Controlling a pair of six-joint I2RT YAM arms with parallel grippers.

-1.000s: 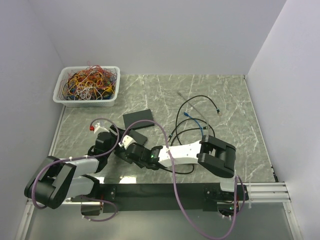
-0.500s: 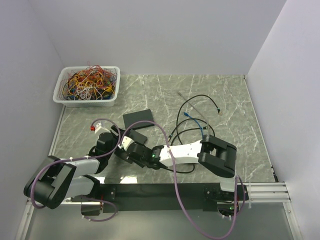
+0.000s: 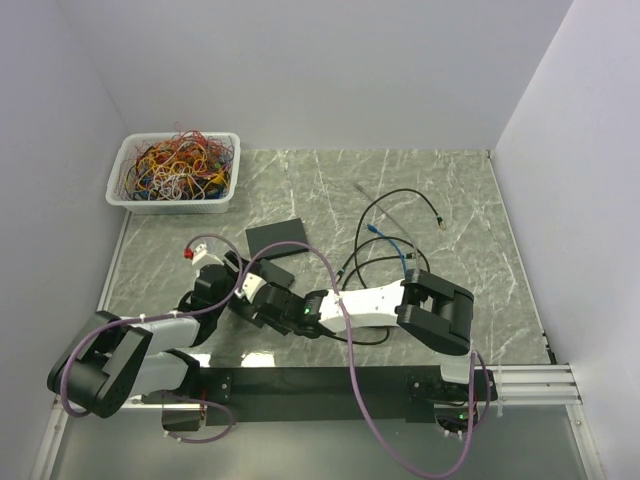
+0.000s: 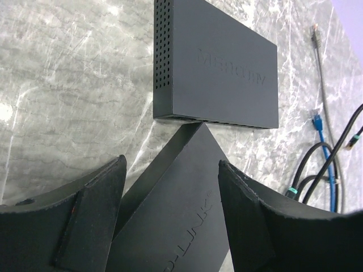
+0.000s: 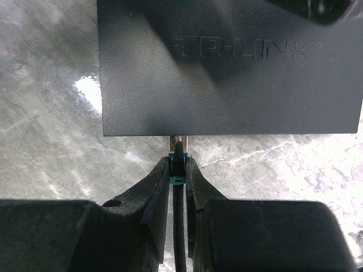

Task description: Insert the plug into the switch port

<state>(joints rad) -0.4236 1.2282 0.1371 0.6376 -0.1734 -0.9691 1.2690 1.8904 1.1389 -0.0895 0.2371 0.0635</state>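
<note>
The black TP-LINK switch (image 5: 227, 79) lies on the marble table, one corner against a second black box (image 4: 221, 73). My left gripper (image 4: 171, 164) straddles the switch (image 4: 181, 209) with both fingers against its sides. My right gripper (image 5: 178, 161) is shut on the plug (image 5: 178, 170), which has a teal boot and a black cable (image 5: 179, 238). The plug's tip touches the switch's near edge; I cannot tell whether it is in a port. In the top view both grippers meet at the switch (image 3: 275, 272), the left (image 3: 232, 275) and the right (image 3: 262, 295).
Loose black and blue cables (image 3: 400, 230) lie to the right of the switch and also show in the left wrist view (image 4: 323, 141). A white bin (image 3: 172, 207) of tangled wires stands at the back left. The second black box (image 3: 277, 235) lies just behind the switch.
My left wrist has barely moved. My right arm has barely moved and still holds the plug.
</note>
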